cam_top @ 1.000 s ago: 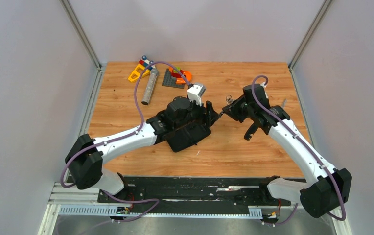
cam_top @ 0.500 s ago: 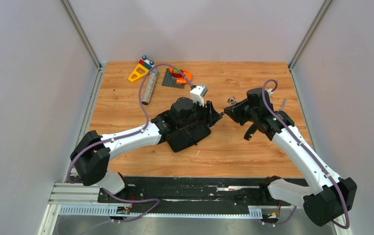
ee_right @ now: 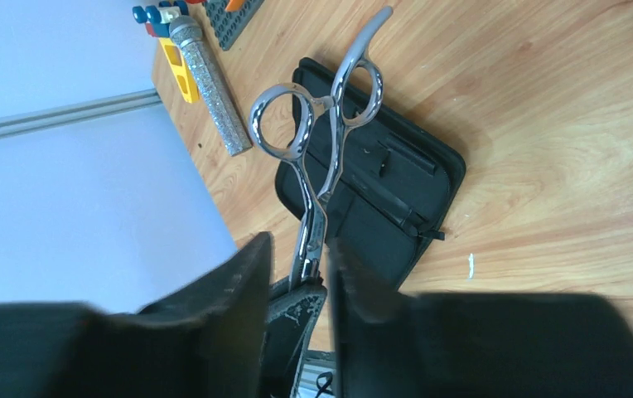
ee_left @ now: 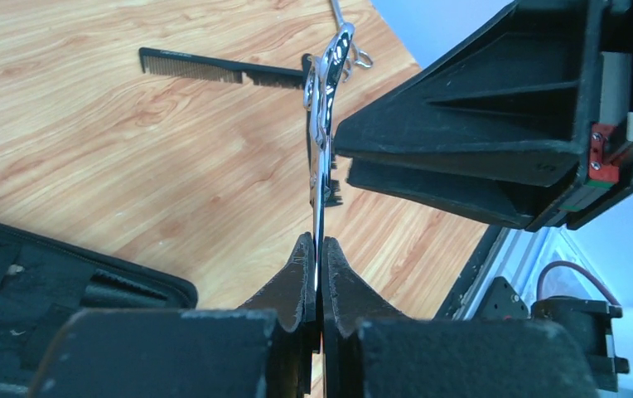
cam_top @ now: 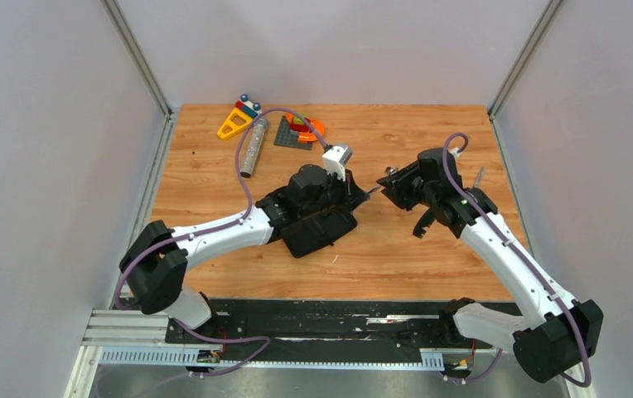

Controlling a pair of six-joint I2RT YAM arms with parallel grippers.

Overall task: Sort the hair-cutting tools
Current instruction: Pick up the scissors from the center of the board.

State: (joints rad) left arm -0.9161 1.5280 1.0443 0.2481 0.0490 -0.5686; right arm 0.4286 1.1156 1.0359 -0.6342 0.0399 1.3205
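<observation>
Silver scissors [ee_left: 321, 124] hang in the air between the two grippers, ringed handles [ee_right: 317, 124] pointing away from the right wrist camera. My left gripper [ee_left: 317, 249] is shut on the blade end of the scissors [cam_top: 377, 190]. My right gripper [ee_right: 301, 245] stands open round the same blades, with a gap on each side. In the top view the left gripper [cam_top: 364, 196] and right gripper [cam_top: 388, 186] meet tip to tip above the table's middle. A long thin black comb [ee_left: 214, 68] lies on the wood beyond. A bit of a shorter black toothed tool [ee_left: 335, 195] shows under the right gripper.
An open black case [cam_top: 317, 232] lies under the left wrist. A grey cylinder [cam_top: 253, 148], a yellow toy block [cam_top: 232, 124] and a grey plate with colourful blocks [cam_top: 297, 131] sit at the back left. Grey walls enclose the table [cam_top: 214, 182].
My left gripper has shut on the scissors' blades. My right gripper's jaws have parted from them. The left arm has reached a little farther toward the right gripper.
</observation>
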